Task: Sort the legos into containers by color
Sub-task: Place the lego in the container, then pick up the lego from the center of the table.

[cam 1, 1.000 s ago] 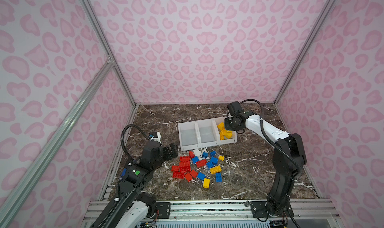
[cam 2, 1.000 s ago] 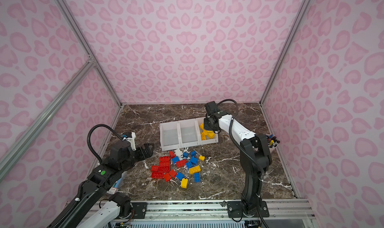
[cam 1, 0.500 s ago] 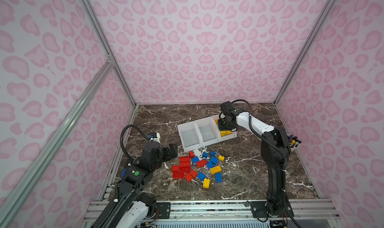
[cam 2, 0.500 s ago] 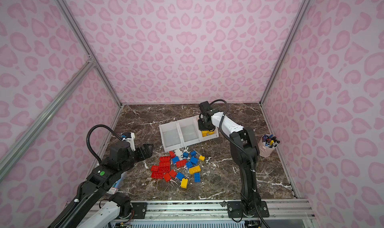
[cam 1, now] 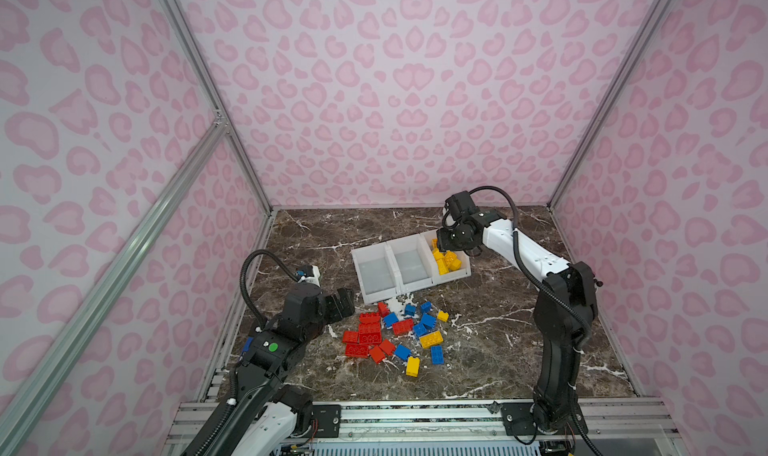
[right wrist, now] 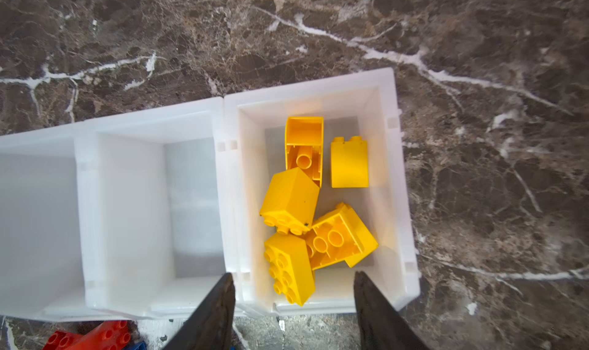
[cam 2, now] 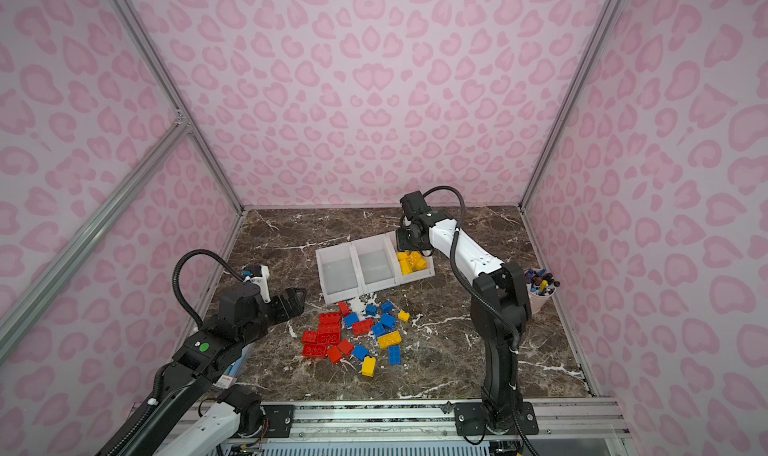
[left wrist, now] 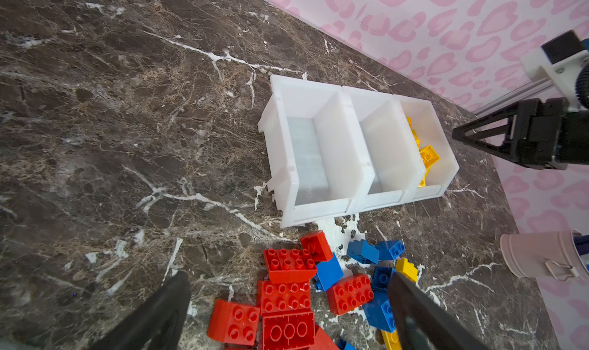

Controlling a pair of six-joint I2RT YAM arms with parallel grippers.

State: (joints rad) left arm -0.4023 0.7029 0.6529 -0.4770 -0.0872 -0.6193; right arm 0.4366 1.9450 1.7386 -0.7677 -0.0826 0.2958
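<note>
The legos (cam 1: 368, 337) are hard, light, hollow plastic, so we expect them to take a firm pinch without harm, though their smooth walls may slip or twist. We would grip across two flat opposite sides, low on the body, and keep off the studs. Most lie in a loose pile (cam 2: 361, 327) on the table (cam 1: 498, 350) just in front of the bins (left wrist: 318, 212). It holds red, blue and a few yellow bricks, some touching or leaning on each other, so an outlying brick looks the easier pick. Several yellow ones (right wrist: 290, 198) lie tumbled in the end bin nearest the right arm; the other two bins look empty. The right gripper (right wrist: 293, 274) hangs over that end bin with its jaws apart and nothing between them. The left gripper (left wrist: 288, 280) hovers beside the pile, spread wide and empty. Against a second ago, the right gripper has shifted slightly along the yellow bin. Its elbow has swung too, baring more of the cup of pens (cam 2: 540, 296) in a top view. The pile and left arm look unchanged.
</note>
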